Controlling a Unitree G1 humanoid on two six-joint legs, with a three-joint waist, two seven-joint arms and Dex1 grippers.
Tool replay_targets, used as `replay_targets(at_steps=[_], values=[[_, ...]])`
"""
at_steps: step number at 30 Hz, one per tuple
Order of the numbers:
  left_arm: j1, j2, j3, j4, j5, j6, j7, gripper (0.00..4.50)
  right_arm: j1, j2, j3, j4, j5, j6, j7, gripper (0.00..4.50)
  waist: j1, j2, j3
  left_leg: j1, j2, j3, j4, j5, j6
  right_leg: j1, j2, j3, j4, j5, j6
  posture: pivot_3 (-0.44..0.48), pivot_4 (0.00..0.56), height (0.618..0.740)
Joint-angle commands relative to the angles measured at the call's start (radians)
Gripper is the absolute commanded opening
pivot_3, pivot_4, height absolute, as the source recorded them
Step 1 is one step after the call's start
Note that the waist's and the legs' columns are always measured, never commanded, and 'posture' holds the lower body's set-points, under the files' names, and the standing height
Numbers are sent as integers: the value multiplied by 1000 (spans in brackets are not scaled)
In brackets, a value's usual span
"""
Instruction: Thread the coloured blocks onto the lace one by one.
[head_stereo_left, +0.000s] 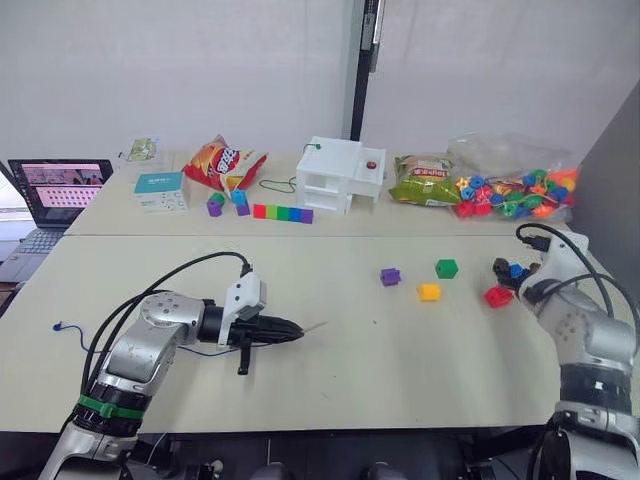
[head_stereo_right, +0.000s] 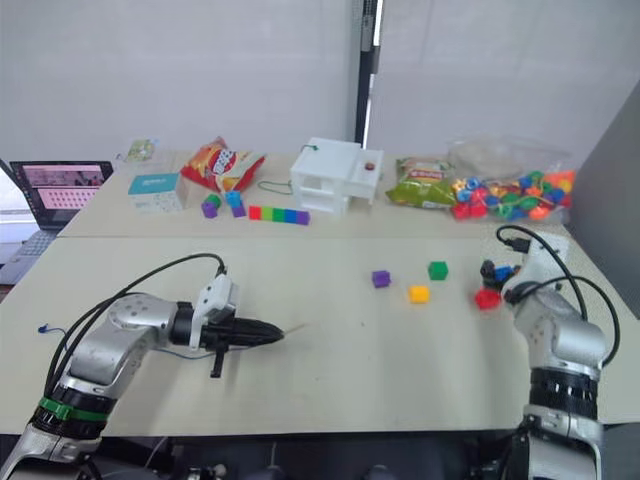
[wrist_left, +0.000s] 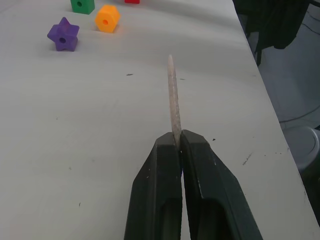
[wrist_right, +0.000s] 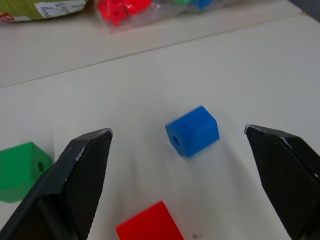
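My left gripper (head_stereo_left: 292, 330) hovers low over the table's front left. It is shut on the stiff pale tip (wrist_left: 173, 95) of the lace, which pokes out to the right. The thin dark-blue lace (head_stereo_left: 62, 327) trails off to the left behind the arm. My right gripper (head_stereo_left: 508, 270) is at the right side, open, with the blue block (wrist_right: 192, 131) on the table between its fingers and untouched. The red block (head_stereo_left: 497, 296) lies just in front of it. The green block (head_stereo_left: 446, 268), yellow-orange block (head_stereo_left: 428, 292) and purple block (head_stereo_left: 390, 277) sit mid-table.
On the back table stand a white box model (head_stereo_left: 340, 172), a clear bag of mixed beads (head_stereo_left: 515, 190), a green snack bag (head_stereo_left: 425, 180), a red crisp bag (head_stereo_left: 225, 162), a fused colour bar (head_stereo_left: 282, 212) and a teal box (head_stereo_left: 160, 190). A laptop (head_stereo_left: 55, 190) sits far left.
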Motion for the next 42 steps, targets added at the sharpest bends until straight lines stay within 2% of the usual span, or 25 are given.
replay_targets(at_steps=[1, 3, 7, 11, 15, 16, 17, 18, 19, 24, 32, 37, 40, 42], values=[[3, 9, 13, -49, -27, 2, 18, 69, -97, -21, 33, 162, -56, -80, 35, 4500, -5, 0, 0, 0, 0, 0, 0, 0, 0, 0, 0, 0, 0, 0, 0, 0, 150, 740], [5, 12, 13, -53, -32, 3, 25, 69, -135, -22, 44, 230, -68, -86, 53, 4500, -7, 0, 0, 0, 0, 0, 0, 0, 0, 0, 0, 0, 0, 0, 0, 0, 150, 740], [15, 21, 23, -73, -45, 12, 40, 69, -242, -33, 47, 533, -121, -206, 31, 4500, -10, 0, 0, 0, 0, 1, -1, 0, 0, 0, 0, 0, -1, 0, 0, 0, 150, 740], [23, 30, 27, -84, -54, 16, 50, 69, -313, -47, 55, 706, -144, -289, 63, 4500, -13, 0, 0, 0, 0, 1, -1, 0, 0, 1, 0, 0, -1, 0, 0, 0, 150, 740], [27, 38, 27, -90, -63, 18, 61, 69, -362, -59, 68, 800, -162, -325, 87, 4500, -15, 0, 0, 1, 1, 1, -1, 0, 0, 1, 0, 1, -1, 0, 0, 0, 150, 740], [28, 40, 26, -91, -64, 18, 63, 0, -372, -62, 71, 815, -166, -329, 93, 3939, -15, 0, 0, 1, 1, 1, -1, 0, 0, 1, 0, 1, -1, 0, 0, 0, 150, 740], [29, 41, 25, -92, -66, 18, 65, 0, -379, -65, 71, 826, -168, -331, 98, 3720, -15, 0, 0, 1, 1, 1, -1, 0, 0, 1, 0, 1, -1, 0, 0, 0, 150, 740], [31, 43, 25, -94, -68, 18, 67, 0, -385, -67, 71, 835, -169, -334, 102, 3239, -15, 0, 0, 1, 1, 1, -1, 0, 0, 1, 0, 1, -1, 0, 0, 0, 150, 740], [31, 44, 24, -94, -69, 17, 69, 0, -390, -70, 71, 841, -170, -333, 107, 2963, -15, 0, 0, 1, 1, 1, -1, 0, 0, 1, 0, 1, -1, 0, 0, 0, 150, 740], [33, 45, 22, -96, -74, 18, 76, 0, -400, -79, 68, 855, -168, -330, 118, 1257, -14, 0, 0, 1, 1, 1, -1, 0, 0, 1, -1, 1, -1, 0, 0, 0, 150, 740], [16, 42, 18, -76, -74, 10, 74, 0, -417, -88, 63, 820, -158, -347, 154, 1186, -15, 0, 0, 1, 1, 1, -1, 0, -1, 1, -1, 1, -1, 0, 0, 0, 150, 740], [11, 44, 18, -68, -74, 8, 69, 0, -415, -107, 63, 730, -150, -309, 178, 1186, -14, 1, 1, 0, 1, 1, -1, 0, -1, 0, -1, 1, -1, 0, 0, 0, 150, 740], [10, 46, 18, -66, -74, 9, 65, 0, -374, -116, 61, 576, -135, -222, 190, 1186, -12, 2, 1, 0, 1, 1, -1, 0, 0, 0, -1, 1, 0, 0, 0, 0, 150, 740], [11, 49, 20, -66, -76, 10, 62, 0, -318, -114, 47, 397, -106, -122, 195, 1186, -10, 2, 1, -1, 1, 0, -2, 0, 0, 0, -1, 0, 0, 0, 0, 0, 150, 740]])
